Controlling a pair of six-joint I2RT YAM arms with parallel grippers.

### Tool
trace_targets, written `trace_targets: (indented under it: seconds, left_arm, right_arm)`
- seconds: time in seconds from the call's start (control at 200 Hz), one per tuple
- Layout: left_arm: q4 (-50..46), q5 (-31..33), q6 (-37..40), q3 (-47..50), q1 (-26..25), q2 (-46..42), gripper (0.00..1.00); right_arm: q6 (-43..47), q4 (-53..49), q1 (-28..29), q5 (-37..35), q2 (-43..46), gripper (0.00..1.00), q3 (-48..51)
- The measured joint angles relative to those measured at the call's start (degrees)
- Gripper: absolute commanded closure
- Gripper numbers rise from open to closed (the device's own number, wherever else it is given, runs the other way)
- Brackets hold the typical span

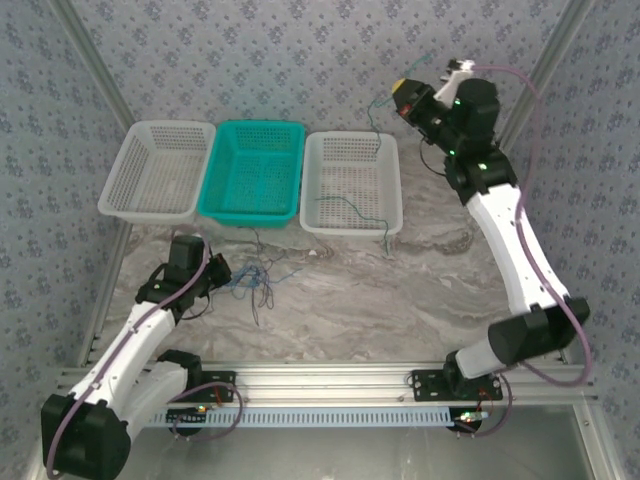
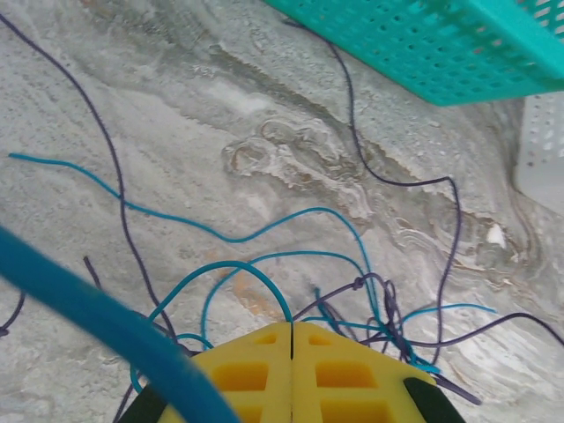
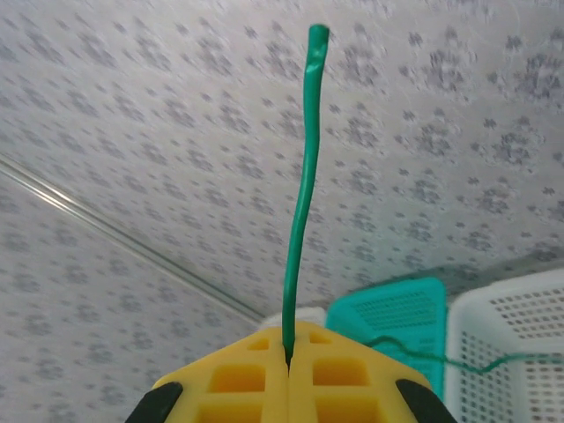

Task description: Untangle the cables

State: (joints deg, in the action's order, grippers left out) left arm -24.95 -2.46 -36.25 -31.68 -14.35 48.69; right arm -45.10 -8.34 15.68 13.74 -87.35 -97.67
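Top view, right hand (image 1: 408,97): raised high at the far right and clenched on the green cable (image 1: 376,125), which drops from it into the right-hand white basket (image 1: 340,160).
Top view, left hand (image 1: 215,272): a little above the table (image 1: 400,290), right at the tangle (image 1: 255,280) of remaining cables, in front of the teal basket (image 1: 252,170).
Left wrist view, hand (image 2: 291,328): yellow fingers pressed together. A teal cable (image 2: 238,264) arcs into the seam and appears to be pinched there.
Left wrist view, cables: teal and purple cable (image 2: 454,229) strands cross on the table and bunch into a small knot (image 2: 383,304) just beside the fingertips. One purple strand runs under the teal basket's edge.
Right wrist view, hand (image 3: 288,342): fingers closed on the green cable (image 3: 300,194). The short end stands upright from the seam, and the rest trails off towards the white basket (image 3: 520,344).
Handling, judged: very light, thin and limp over its length. A short stub holds its own shape, as the upright end shows. The smooth sheath is likely to slip in a loose grip.
Where to hold, judged: near a free end, or on a single strand close beside the knot, never across two strands.
Risk, judged: a hard pull would tighten the knot or drag the whole bundle along.
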Motion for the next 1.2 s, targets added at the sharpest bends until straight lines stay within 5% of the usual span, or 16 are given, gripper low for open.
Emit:
trace_targets:
  seconds: [0.16,0.405,0.53,0.615,0.819,1.014,1.199]
  left_arm:
    - [0.4,-0.9,0.0,0.5,0.0,-1.7,1.00]
    - [0.5,-1.2,-0.1,1.1,0.0,-3.4,1.00]
    - [0.4,-1.1,-0.1,1.2,0.0,-4.5,1.00]
    - [0.6,-1.1,-0.3,1.5,0.0,-4.8,1.00]
    - [1.3,-1.3,-0.3,1.9,0.0,-4.0,1.00]
    - [5.6,-4.0,-0.5,2.6,0.0,-4.0,1.00]
    - [9.8,-6.3,-1.4,3.8,0.0,-4.7,1.00]
  right_arm:
    - [16.5,-1.0,5.6,-1.8,-10.5,1.00,0.3]
    - [45.3,1.7,16.3,-18.7,-24.3,1.00,7.2]
    - [50.8,0.3,17.9,-21.6,-27.9,0.71,8.8]
    - [50.3,-1.0,17.7,-21.3,-27.4,0.53,8.9]
    - [46.9,-4.0,16.9,-18.9,-17.7,0.34,8.9]
    - [41.2,-3.1,17.1,-15.6,-1.3,0.32,9.8]
    - [30.9,1.2,21.3,-10.9,13.6,0.32,21.8]
